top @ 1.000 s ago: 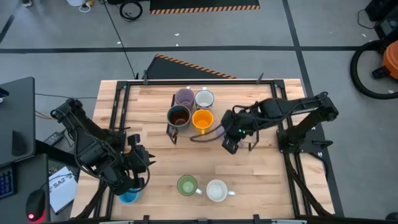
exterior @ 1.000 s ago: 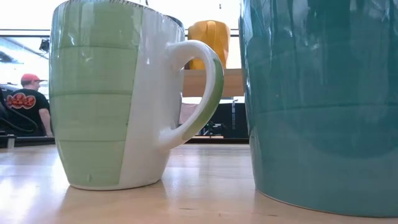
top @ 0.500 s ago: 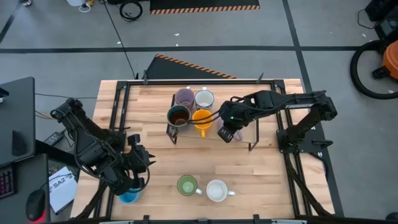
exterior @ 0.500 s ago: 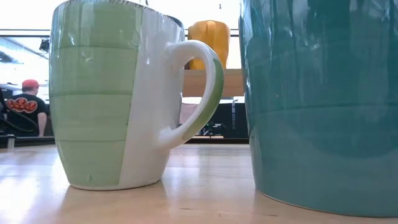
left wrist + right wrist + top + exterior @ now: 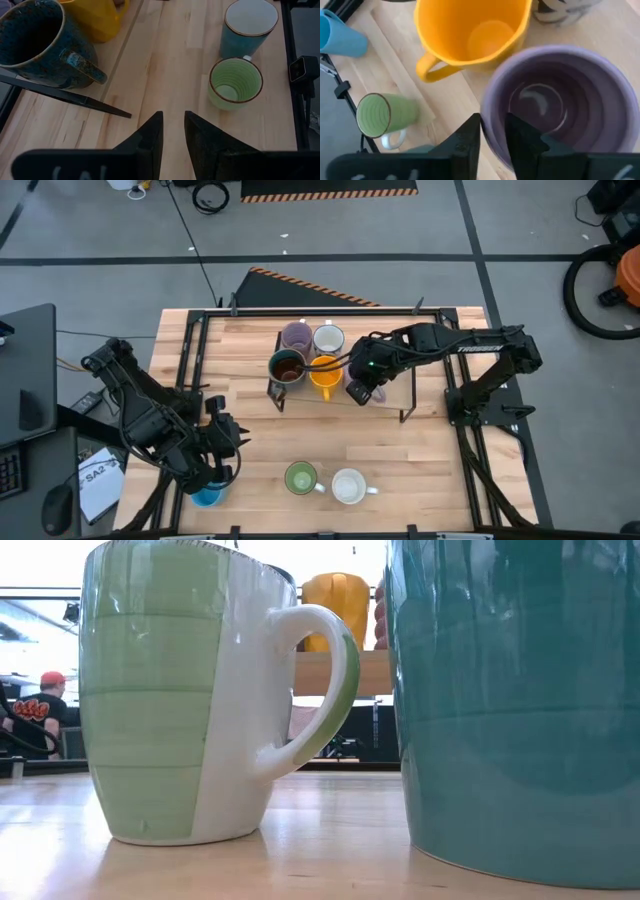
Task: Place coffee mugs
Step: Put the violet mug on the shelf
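Pale wood table (image 5: pixel 420 455) under me, smooth grain. Green mug (image 5: pixel 175 690), orange mug (image 5: pixel 470 35): glossy glazed ceramic. My fingers (image 5: pixel 470 142) matt black.

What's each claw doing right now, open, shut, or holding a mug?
Left claw: narrow gap, holding nothing, above bare table.
Right claw: fingers straddle the lavender mug rim beside the orange mug; gripping or releasing cannot be told.

arms (image 5: pixel 150 415): dark, six-jointed | cables: black | fingers (image 5: pixel 150 135): dark, tapered
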Controlling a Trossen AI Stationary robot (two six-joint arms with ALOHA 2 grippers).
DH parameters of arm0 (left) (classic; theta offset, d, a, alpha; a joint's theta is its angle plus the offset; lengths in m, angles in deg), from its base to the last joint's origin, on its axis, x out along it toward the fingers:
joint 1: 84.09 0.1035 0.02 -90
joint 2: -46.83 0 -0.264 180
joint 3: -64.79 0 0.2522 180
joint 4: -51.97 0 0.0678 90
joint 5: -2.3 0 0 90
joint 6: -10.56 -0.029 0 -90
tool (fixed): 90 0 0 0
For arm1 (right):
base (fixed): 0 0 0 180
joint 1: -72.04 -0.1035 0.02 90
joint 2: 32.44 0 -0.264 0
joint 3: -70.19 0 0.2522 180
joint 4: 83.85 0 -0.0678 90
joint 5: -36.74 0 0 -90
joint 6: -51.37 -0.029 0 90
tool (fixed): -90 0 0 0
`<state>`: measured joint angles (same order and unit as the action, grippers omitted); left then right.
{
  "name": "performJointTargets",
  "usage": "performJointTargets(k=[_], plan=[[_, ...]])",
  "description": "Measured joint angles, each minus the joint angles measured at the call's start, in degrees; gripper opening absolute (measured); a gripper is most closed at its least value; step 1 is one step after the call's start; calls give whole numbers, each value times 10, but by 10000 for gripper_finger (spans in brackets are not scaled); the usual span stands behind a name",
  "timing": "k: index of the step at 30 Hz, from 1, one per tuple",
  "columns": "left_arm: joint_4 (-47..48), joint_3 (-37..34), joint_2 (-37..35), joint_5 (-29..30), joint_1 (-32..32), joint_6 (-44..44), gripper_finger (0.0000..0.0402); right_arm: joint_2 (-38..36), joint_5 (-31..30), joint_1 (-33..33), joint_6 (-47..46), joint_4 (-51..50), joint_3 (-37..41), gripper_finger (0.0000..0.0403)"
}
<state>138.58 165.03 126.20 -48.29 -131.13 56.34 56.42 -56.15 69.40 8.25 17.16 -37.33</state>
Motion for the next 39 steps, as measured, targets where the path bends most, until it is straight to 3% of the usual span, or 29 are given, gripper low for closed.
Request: performJointTargets(k=[4, 9, 19, 26, 35, 39], plan=[[0, 0, 0, 0, 0, 0, 84, 0, 15, 3, 27, -4, 0, 122], [0, 0, 0, 1, 0, -1, 84, 0, 9, -4, 121, -13, 0, 116], [0, 0, 0, 4, 0, 0, 84, 0, 18, -6, 295, -42, 0, 22], [0, 0, 0, 4, 0, 5, 84, 0, 30, 9, 421, -90, 0, 31], [0, 0, 0, 4, 0, 19, 84, -1, 113, 29, 581, -114, -1, 25], [0, 0, 0, 4, 0, 29, 84, -3, 120, 36, 635, -129, -1, 31]])
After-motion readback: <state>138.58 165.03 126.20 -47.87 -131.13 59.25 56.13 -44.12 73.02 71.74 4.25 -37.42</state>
